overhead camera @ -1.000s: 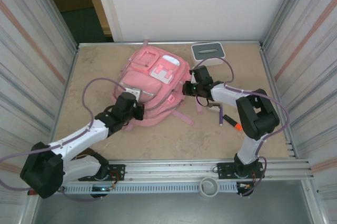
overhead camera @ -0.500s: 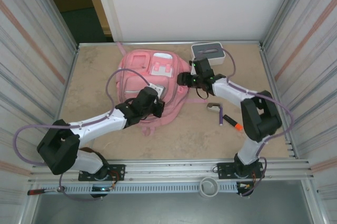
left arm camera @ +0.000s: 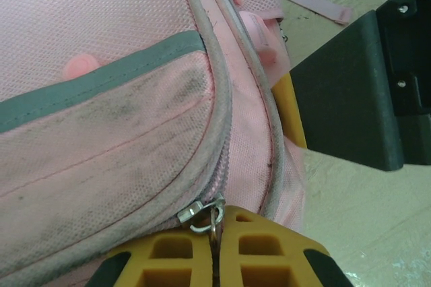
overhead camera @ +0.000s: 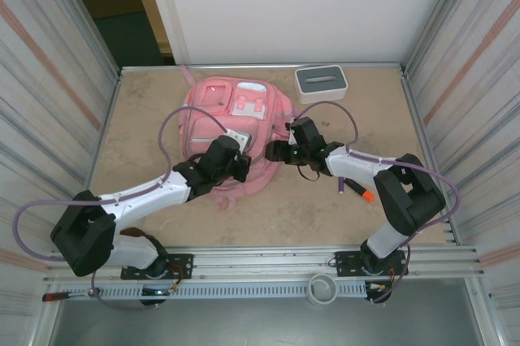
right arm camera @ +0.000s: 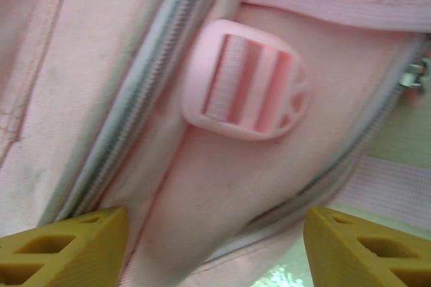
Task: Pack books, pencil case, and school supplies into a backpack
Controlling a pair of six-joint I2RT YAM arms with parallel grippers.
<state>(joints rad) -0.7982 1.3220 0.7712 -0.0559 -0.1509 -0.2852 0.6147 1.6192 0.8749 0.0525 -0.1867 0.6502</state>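
Beige tabletop (overhead camera: 134, 110) inside ribbed metal walls is what I get from the overhead camera. The pink backpack (overhead camera: 219, 114) lies in the upper middle of that frame, with a white box (overhead camera: 321, 80) near its upper right. Both arms reach in from the bottom edge and cover the bag's lower rim. From above I cannot make out the fingers of the left gripper (overhead camera: 238, 166) at the bag's lower middle or of the right gripper (overhead camera: 271, 151) at its lower right edge.

The left wrist camera settles one side. Its yellow fingers (left arm camera: 172, 253), cut off by the bottom edge, are pinched together on a metal zip pull (left arm camera: 214, 214). A dark block with screws is cropped at the right, and I cannot say which part it is.

The right wrist picture is blurred. Its yellow fingers (right arm camera: 74, 243) stand wide apart in the bottom corners, clamping nothing, with a pink buckle (right arm camera: 246, 88) above and between them.

Right of centre in the overhead view, an orange-tipped marker (overhead camera: 364, 194) and a purple pen (overhead camera: 341, 186) lie on the table, partly hidden by the right arm.
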